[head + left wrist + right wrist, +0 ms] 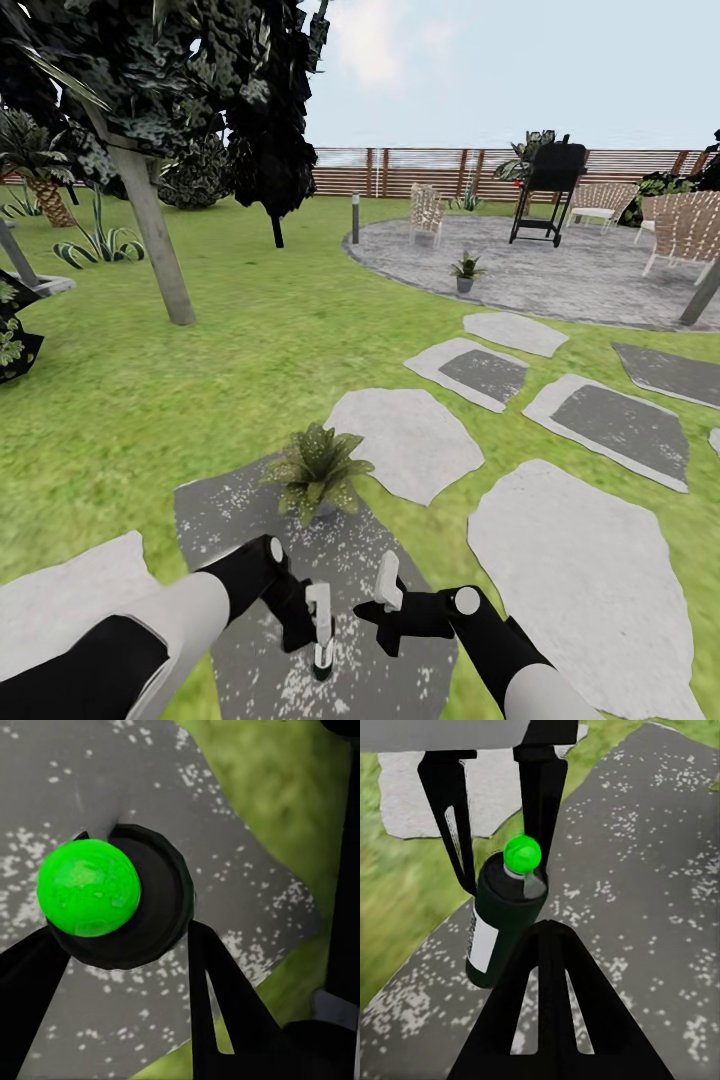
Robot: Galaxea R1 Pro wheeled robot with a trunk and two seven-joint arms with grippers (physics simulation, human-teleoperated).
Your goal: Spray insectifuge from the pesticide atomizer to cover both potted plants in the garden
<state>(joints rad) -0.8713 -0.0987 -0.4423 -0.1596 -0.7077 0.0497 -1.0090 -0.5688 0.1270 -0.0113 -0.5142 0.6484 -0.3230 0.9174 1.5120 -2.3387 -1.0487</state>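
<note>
My left gripper (318,632) is shut on the pesticide atomizer (321,618), a dark bottle with a pale head, held low over a speckled dark slab (230,510). The left wrist view looks down on the atomizer (120,900), its green mark up, between two black fingers (221,997). In the right wrist view the atomizer (499,926) hangs between those same fingers. My right gripper (388,592) is shut and empty, just right of the bottle. One potted plant (318,472) stands on the slab just ahead. The other potted plant (466,270) sits on the round patio (560,280).
Pale stepping slabs (410,440) lead right across the lawn. A leaning tree trunk (158,240) stands ahead to the left. A short lamp post (355,218), a black grill (548,190) and woven chairs (685,230) are on or beside the patio, before the brown fence (420,170).
</note>
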